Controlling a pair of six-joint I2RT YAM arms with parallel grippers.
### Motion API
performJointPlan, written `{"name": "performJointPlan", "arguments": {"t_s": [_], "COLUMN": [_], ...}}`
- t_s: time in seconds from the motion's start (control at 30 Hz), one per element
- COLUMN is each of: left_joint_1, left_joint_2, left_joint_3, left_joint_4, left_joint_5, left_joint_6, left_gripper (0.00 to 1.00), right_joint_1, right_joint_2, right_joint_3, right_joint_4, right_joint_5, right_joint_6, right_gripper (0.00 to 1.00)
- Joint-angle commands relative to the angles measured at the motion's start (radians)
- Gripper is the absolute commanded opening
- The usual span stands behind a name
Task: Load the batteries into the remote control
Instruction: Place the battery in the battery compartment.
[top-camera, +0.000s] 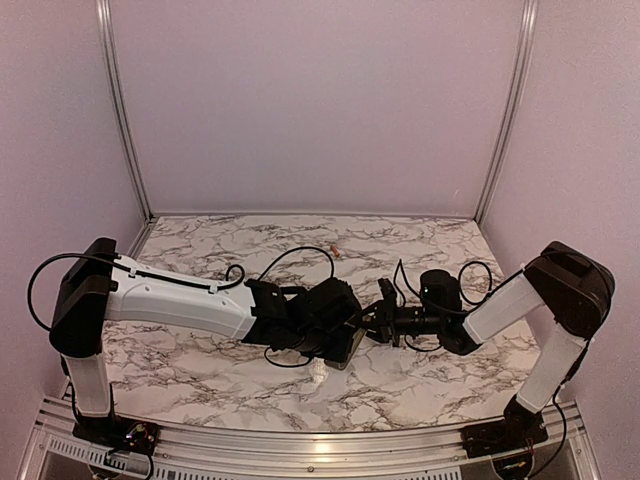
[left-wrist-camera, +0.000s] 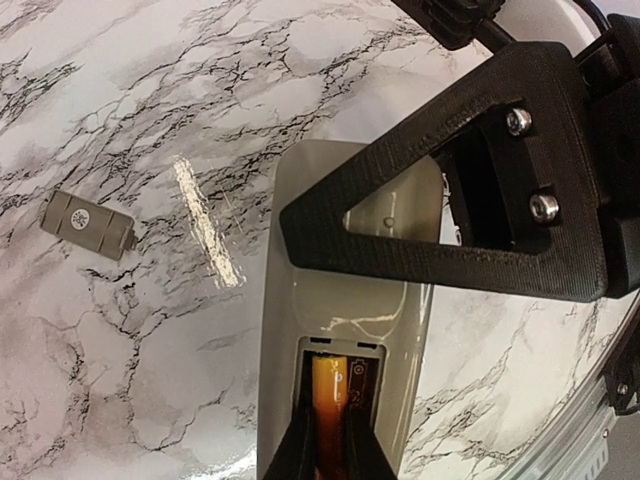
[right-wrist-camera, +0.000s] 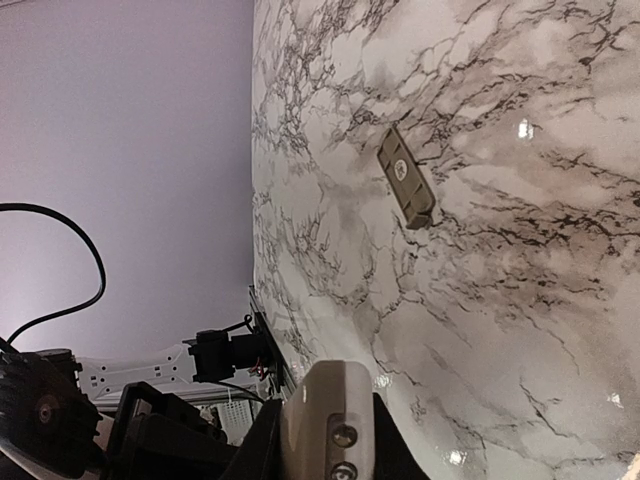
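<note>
Your left gripper (left-wrist-camera: 328, 442) is pinching a battery (left-wrist-camera: 328, 395) in the remote control (left-wrist-camera: 310, 310); your right gripper (right-wrist-camera: 325, 440) is clamping it.

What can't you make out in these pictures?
Top view: remote control mostly hidden beneath the left gripper; far orange speck too small to identify.
Left wrist: battery lower end cut off by bottom edge, sides covered by fingers.
Right wrist: remote cut off by bottom edge.
</note>
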Motion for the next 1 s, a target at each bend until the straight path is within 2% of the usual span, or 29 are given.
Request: {"name": "performJointPlan", "arguments": {"t_s": [0.0, 0.4, 0.73, 0.97], "left_joint_1": [0.024, 0.034, 0.037, 0.041], "left_joint_2": [0.045, 0.053, 0.031, -0.045], "left_joint_3": [-0.046, -0.056, -0.075, -0.104], "left_joint_4": [-0.137, -0.135, -0.094, -0.022], "left_joint_5": [-0.116, -0.172, -0.167, -0.103], "left_joint_6": [-0.005, 0.027, 0.061, 0.099], "left_gripper": [0.01, 0.17, 0.20, 0.35], "right_joint_1": [0.014, 0.014, 0.014, 0.003], "right_joint_2": [-0.029, -0.041, -0.037, -0.017], "right_joint_3": [0.033, 0.025, 0.023, 0.019], "right_joint_4": [0.081, 0.124, 0.140, 0.146], "right_joint_5": [-0.117, -0.155, -0.164, -0.168], "right_joint_6": [0.022, 0.065, 0.079, 0.068], "right_gripper": [0.00, 0.00, 0.00, 0.00]}}
